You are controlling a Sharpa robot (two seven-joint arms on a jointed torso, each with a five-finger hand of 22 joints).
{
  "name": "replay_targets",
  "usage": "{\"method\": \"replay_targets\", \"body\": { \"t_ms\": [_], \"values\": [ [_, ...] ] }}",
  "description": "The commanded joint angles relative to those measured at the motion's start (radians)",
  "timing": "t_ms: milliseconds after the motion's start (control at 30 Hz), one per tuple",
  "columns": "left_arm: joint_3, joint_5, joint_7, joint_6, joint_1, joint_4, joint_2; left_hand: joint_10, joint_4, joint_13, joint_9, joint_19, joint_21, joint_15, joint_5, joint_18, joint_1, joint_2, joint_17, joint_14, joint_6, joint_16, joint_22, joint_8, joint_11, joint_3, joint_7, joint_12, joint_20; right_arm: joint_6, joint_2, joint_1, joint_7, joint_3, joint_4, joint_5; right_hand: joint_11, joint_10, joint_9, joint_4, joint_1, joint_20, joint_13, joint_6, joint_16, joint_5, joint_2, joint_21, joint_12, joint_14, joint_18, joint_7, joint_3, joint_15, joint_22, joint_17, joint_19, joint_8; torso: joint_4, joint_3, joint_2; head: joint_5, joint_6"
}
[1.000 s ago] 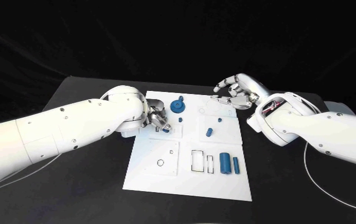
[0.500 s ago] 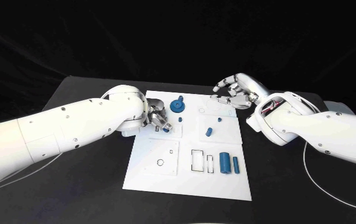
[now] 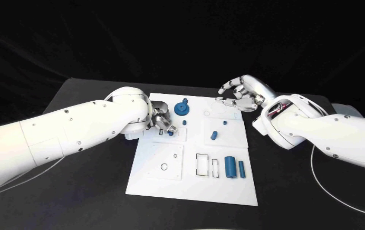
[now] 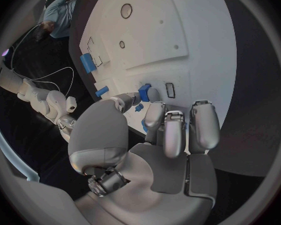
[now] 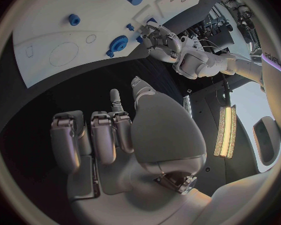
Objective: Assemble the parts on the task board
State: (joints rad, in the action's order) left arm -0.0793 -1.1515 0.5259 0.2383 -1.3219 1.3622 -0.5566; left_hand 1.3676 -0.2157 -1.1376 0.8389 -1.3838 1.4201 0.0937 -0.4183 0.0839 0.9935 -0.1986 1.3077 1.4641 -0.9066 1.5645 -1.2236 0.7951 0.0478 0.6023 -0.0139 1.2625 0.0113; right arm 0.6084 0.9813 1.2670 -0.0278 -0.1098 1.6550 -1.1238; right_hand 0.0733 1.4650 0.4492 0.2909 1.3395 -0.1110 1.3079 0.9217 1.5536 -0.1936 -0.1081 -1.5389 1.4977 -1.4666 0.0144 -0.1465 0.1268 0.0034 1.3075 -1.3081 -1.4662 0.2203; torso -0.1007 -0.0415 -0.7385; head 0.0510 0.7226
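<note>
Left hand (image 3: 160,120): fingers curled over a small blue part (image 4: 144,92) on the task board (image 3: 160,185); grasp unconfirmed, so verify first.
Right hand (image 3: 242,95): empty, fingers apart; keep it off the board.

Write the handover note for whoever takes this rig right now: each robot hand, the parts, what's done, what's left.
Left robot hand: low over the task board's left edge, fingers at a small blue part; whether it grips is unclear.
Right robot hand: fingers curled, holding nothing, off the board's far right corner.
Parts: blue gear at the far end; small pieces mid-board; two blue cylinders lying near the outlined slots.
Done: nothing clearly seated.
Left: place the loose parts.
</note>
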Motion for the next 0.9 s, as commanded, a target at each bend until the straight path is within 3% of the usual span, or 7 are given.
{"method": "replay_targets", "body": {
  "t_ms": [33, 300, 900],
  "values": [
    [-0.006, 0.009, -0.001, 0.042, 0.009, 0.002, 0.007, 0.008, -0.004, -0.002, -0.001, -0.01, 0.003, 0.007, 0.003, -0.012, -0.011, 0.0, 0.263, 0.107, 0.0, 0.006, -0.001, -0.003, 0.0, -0.011, -0.005, 0.007, 0.0, -0.008, 0.0, -0.001, 0.001, 0.0, 0.001, -0.011, -0.007, 0.037, 0.002, 0.0, -0.014, 0.01, 0.184, -0.006, -0.004, 0.005, -0.002, 0.004, -0.005, -0.086, -0.004, -0.001, -0.007, -0.008, 0.235, -0.179, -0.082, 0.006, -0.0006, -0.0001, 0.0, 0.001, 0.002],
    [-0.006, 0.007, -0.001, 0.046, 0.01, 0.003, 0.006, 0.011, -0.043, -0.004, -0.001, -0.012, 0.004, 0.008, 0.016, -0.013, -0.011, -0.009, 0.263, 0.107, -0.006, 0.006, -0.005, -0.006, 0.001, -0.081, -0.004, 0.009, -0.001, -0.008, 0.0, -0.001, 0.001, 0.0, 0.001, -0.011, -0.008, 0.035, 0.007, 0.0, -0.026, 0.01, 0.182, -0.01, -0.005, 0.02, -0.001, 0.006, -0.007, -0.085, -0.003, 0.0, -0.016, -0.009, 0.233, -0.176, -0.081, 0.01, -0.0011, -0.0003, 0.001, 0.002, 0.003],
    [-0.005, 0.005, -0.002, 0.02, 0.012, 0.013, -0.007, 0.01, -0.074, 0.001, 0.0, -0.015, 0.004, 0.009, 0.032, -0.014, -0.011, -0.006, 0.263, 0.107, -0.011, 0.006, -0.008, -0.007, 0.002, -0.129, -0.003, 0.006, -0.002, -0.003, 0.0, -0.001, 0.002, 0.0, -0.002, -0.011, -0.009, 0.035, 0.011, 0.0, -0.038, 0.011, 0.181, -0.012, -0.006, 0.034, -0.001, 0.008, -0.008, -0.085, -0.003, 0.001, -0.024, -0.01, 0.231, -0.174, -0.079, 0.015, -0.0006, -0.0007, 0.0, 0.002, 0.003]
  ]
}}
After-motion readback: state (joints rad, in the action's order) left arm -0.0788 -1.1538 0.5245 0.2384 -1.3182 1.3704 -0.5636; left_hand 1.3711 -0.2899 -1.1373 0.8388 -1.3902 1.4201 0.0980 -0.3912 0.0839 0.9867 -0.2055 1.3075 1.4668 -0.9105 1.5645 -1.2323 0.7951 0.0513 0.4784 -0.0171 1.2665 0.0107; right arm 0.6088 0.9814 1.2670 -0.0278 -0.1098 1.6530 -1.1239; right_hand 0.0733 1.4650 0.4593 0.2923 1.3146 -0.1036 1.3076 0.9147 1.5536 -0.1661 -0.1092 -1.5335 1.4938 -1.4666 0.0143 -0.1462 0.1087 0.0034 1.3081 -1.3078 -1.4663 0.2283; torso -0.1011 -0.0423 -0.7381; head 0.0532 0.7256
